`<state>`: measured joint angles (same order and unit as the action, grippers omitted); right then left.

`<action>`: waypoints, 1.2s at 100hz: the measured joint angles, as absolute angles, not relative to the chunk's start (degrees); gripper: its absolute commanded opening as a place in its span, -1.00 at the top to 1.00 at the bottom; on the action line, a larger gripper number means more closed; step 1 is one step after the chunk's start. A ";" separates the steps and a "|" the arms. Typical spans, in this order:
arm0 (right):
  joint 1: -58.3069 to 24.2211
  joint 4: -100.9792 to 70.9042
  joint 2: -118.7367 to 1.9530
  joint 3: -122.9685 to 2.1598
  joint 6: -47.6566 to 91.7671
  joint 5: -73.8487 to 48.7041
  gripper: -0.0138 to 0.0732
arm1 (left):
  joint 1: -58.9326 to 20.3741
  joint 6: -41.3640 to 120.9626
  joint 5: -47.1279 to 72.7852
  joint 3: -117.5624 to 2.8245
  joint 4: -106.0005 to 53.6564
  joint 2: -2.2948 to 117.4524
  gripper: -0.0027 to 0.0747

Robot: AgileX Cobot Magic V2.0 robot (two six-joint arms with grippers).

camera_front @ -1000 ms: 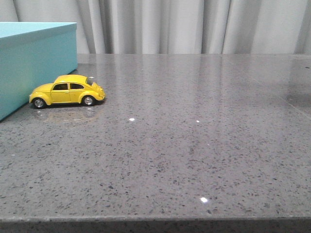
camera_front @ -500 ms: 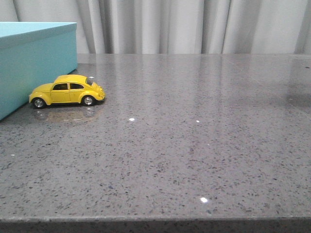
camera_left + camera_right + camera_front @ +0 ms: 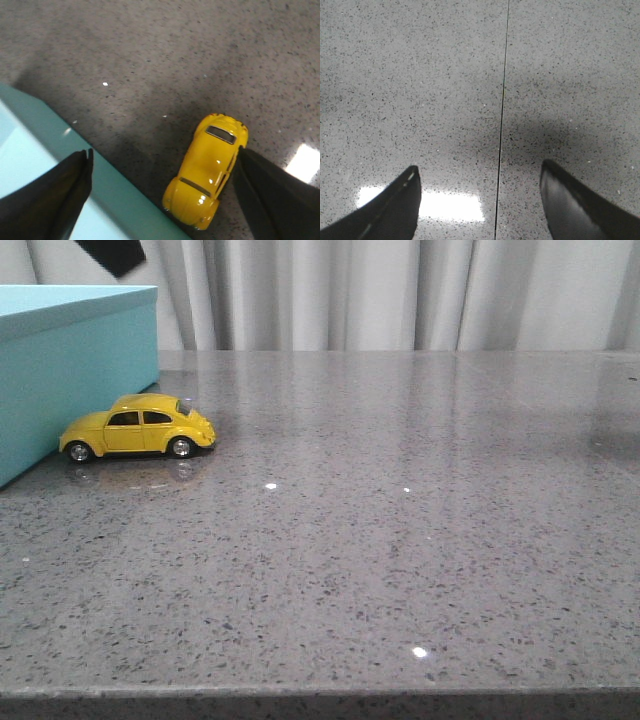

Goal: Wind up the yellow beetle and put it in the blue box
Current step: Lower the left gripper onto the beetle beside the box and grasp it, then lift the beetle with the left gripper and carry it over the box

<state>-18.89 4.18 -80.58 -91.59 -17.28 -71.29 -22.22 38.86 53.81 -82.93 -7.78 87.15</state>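
The left claw hangs spread above the yellow beetle, which sits nearer one finger, beside the blue box. The right claw is spread over bare bench.

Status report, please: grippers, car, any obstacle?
Left gripper open above yellow beetle. Right gripper open, empty. Beetle on table beside blue box. No obstacle seen.

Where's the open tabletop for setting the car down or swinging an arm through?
Free: the whole grey table right of the yellow beetle, back to the curtain, and the near strip along the front edge. Crowded: the far left, where the beetle sits close beside the blue box with the left end effector overhead.
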 measured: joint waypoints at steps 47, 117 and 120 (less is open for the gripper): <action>-18.89 4.09 -80.58 -91.59 -17.28 -71.29 -0.49 | -26.67 46.45 55.52 -83.37 -7.78 96.31 -0.51; -18.89 4.09 -80.58 -91.59 -17.08 -71.75 -0.49 | -26.67 46.79 55.45 -83.37 -4.84 102.86 -0.45; -18.89 4.09 -80.58 -91.59 -17.10 -71.75 -0.49 | -26.67 46.79 55.45 -83.37 -4.84 103.04 -0.40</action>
